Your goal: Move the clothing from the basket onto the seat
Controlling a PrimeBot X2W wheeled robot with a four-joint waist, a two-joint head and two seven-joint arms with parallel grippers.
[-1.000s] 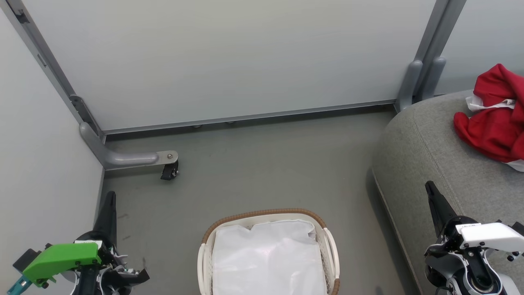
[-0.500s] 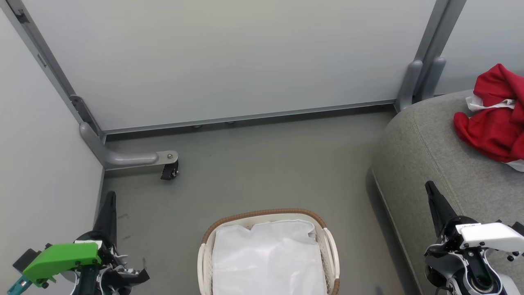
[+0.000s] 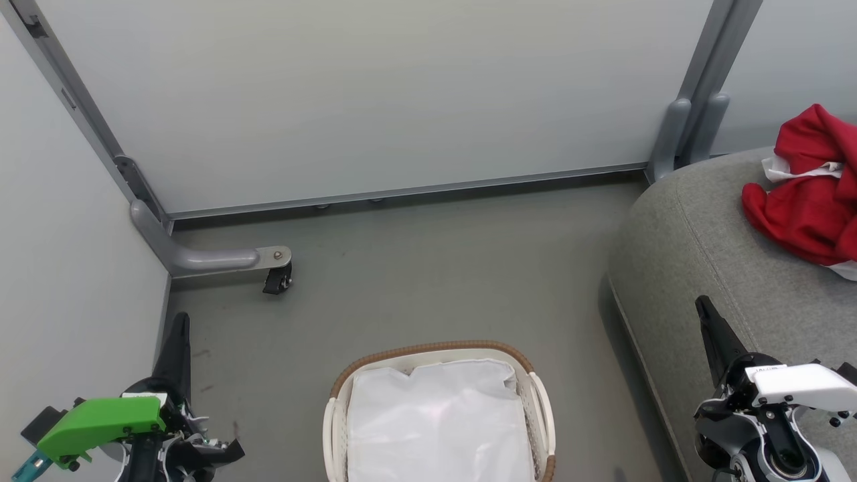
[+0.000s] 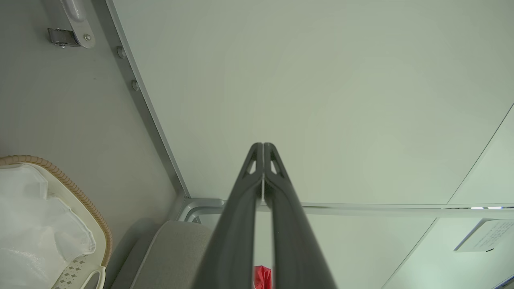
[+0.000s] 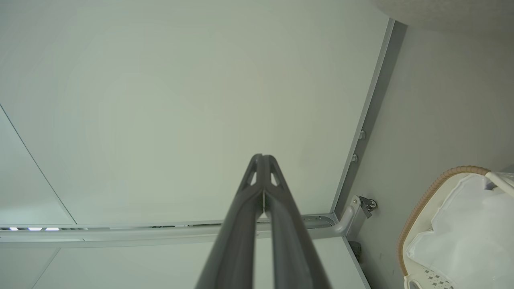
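Observation:
The white basket (image 3: 542,408) with a brown woven rim stands on the floor at bottom centre, showing just its white liner inside. Red clothing (image 3: 807,194) with white trim lies bunched on the grey seat (image 3: 696,227) at the right edge. My left gripper (image 3: 179,320) is at the lower left, shut and empty, well left of the basket. At the lower right my right gripper (image 3: 701,302) is shut too, empty, over the seat's near edge. The left wrist view shows its gripper (image 4: 263,145) shut, the basket (image 4: 76,192) and a sliver of clothing (image 4: 263,277). The right wrist view has its gripper (image 5: 262,156) shut and the basket (image 5: 425,200).
Pale partition panels (image 3: 375,100) wall off the back and left. A grey metal foot with a black caster (image 3: 276,278) juts onto the floor at the left corner. Bare grey floor (image 3: 435,268) lies between basket and back panel.

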